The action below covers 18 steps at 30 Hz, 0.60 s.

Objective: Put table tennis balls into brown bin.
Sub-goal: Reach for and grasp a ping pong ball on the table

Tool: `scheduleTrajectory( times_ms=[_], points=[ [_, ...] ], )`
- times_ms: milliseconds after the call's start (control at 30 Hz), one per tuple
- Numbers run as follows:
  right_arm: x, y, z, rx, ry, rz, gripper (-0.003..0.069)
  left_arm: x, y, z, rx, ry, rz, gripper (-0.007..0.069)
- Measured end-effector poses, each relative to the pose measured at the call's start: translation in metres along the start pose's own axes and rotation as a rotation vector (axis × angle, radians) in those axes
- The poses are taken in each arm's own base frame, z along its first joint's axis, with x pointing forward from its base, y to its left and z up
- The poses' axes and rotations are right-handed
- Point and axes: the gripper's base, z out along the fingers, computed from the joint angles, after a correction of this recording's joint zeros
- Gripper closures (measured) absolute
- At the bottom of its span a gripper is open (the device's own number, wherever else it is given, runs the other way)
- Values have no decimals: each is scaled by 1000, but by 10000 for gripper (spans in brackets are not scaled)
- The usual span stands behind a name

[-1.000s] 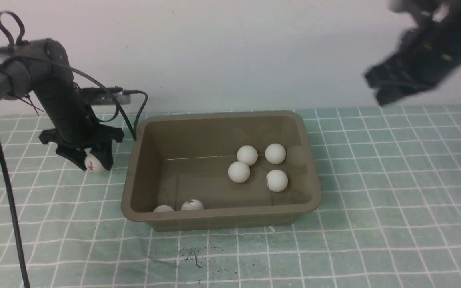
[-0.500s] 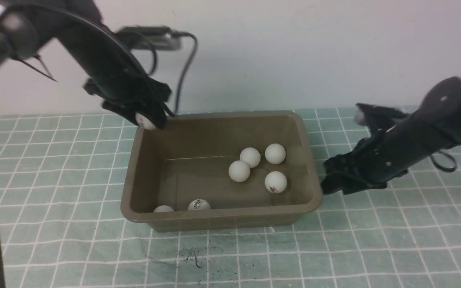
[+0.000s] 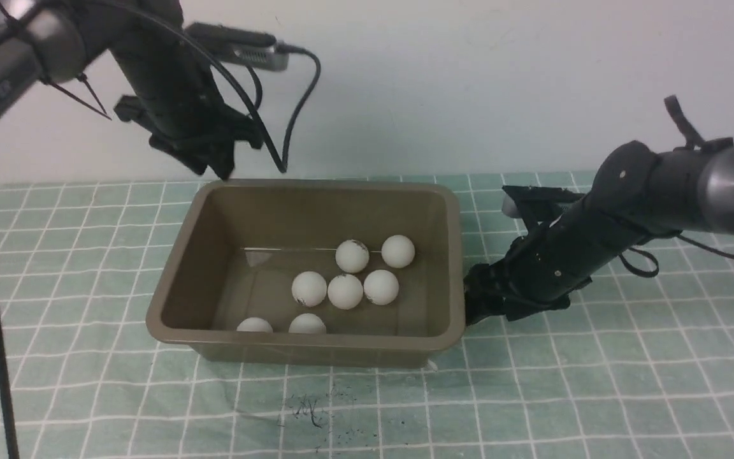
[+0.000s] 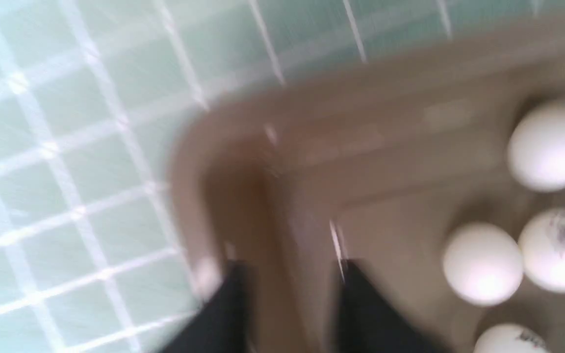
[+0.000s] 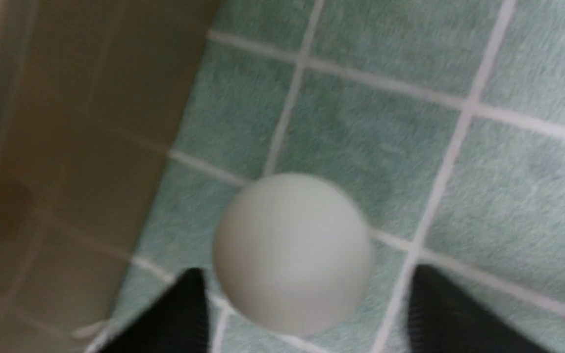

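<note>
The table tennis ball (image 5: 292, 250) beside the brown bin (image 5: 66, 122) should be centred between the right gripper's (image 5: 307, 269) spread jaws before gentle closing, with the left gripper (image 4: 292, 269) empty, slightly apart

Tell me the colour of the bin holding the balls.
Olive-brown, plain with no pattern. The brown bin shows best in the front view.

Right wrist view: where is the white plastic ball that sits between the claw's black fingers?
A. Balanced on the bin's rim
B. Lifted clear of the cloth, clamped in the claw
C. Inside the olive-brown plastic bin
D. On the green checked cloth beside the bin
D: the white plastic ball lies on the green checked cloth, outside the wall of the olive-brown plastic bin, with the right claw open around it.
</note>
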Motion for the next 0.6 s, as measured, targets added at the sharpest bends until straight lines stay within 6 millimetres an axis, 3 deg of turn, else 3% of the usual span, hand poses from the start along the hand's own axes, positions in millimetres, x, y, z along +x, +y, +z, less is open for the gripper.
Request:
scheduleTrajectory(
  times_ms=[33,100,133,167,200,267,300,333,433,533,600],
  points=[
    [0,0,0,3,2,-4,302,-1,2,-11,-4,-26,-7,566],
    [-1,-2,-2,16,6,-18,484,0,12,-34,-17,-73,-31,608],
    [-2,-2,-3,16,7,-19,503,1,15,-42,-22,-88,-39,612],
    [-7,-4,-15,19,5,-25,606,4,25,-59,-36,-118,-65,624],
    [-11,-3,-24,14,6,-27,630,6,32,-69,-46,-136,-81,627],
    [-19,0,-57,3,-23,-28,659,18,56,-85,-76,-145,-150,629],
    [-20,-1,-58,2,-21,-28,661,18,56,-85,-76,-145,-150,629],
    [-24,5,-81,-1,-55,-46,668,27,69,-89,-89,-135,-189,629],
    [-30,21,-119,-2,-137,-107,670,49,90,-87,-92,-79,-264,629],
    [-36,23,-124,14,-207,-117,662,60,99,-82,-78,-45,-295,629],
    [-45,17,-113,38,-260,-107,622,64,100,-77,-65,-27,-308,629]
  ],
)
